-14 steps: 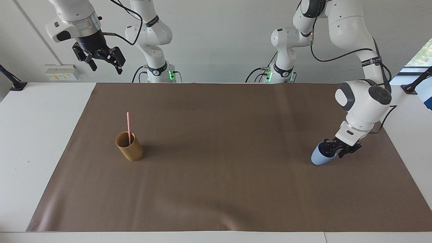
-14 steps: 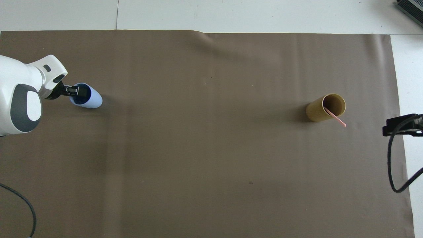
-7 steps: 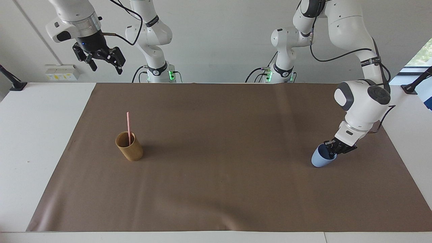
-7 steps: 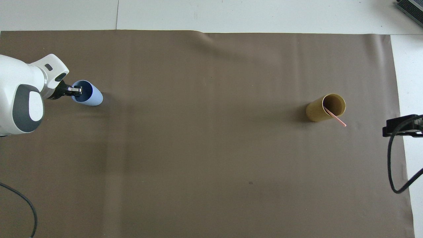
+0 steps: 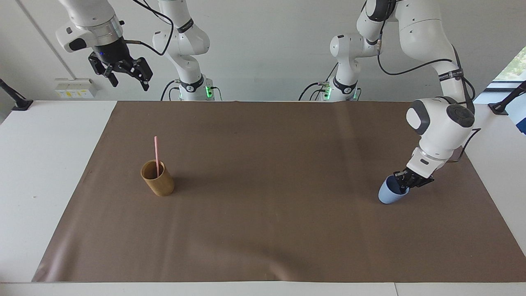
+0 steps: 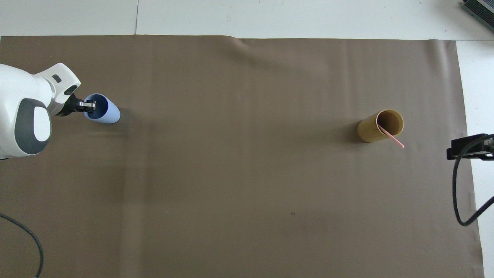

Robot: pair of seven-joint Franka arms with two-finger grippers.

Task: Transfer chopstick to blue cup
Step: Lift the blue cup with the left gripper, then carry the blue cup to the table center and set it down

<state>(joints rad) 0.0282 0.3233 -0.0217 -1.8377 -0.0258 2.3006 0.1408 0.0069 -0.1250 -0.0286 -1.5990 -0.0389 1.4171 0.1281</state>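
left gripper [image 5: 402, 181] pinched on the blue cup [image 5: 389, 194] rim, so it's securing the cup; next call is carrying it toward the chopstick [image 5: 156, 155], right gripper [image 5: 125, 74] waiting open.

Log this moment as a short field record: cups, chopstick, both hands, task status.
blue cup: toward the left arm's end of the mat, upright
tan cup: toward the right arm's end, upright
chopstick: standing in the tan cup
left hand: shut on the blue cup's rim
right hand: open, raised, waiting
status: chopstick not yet transferred
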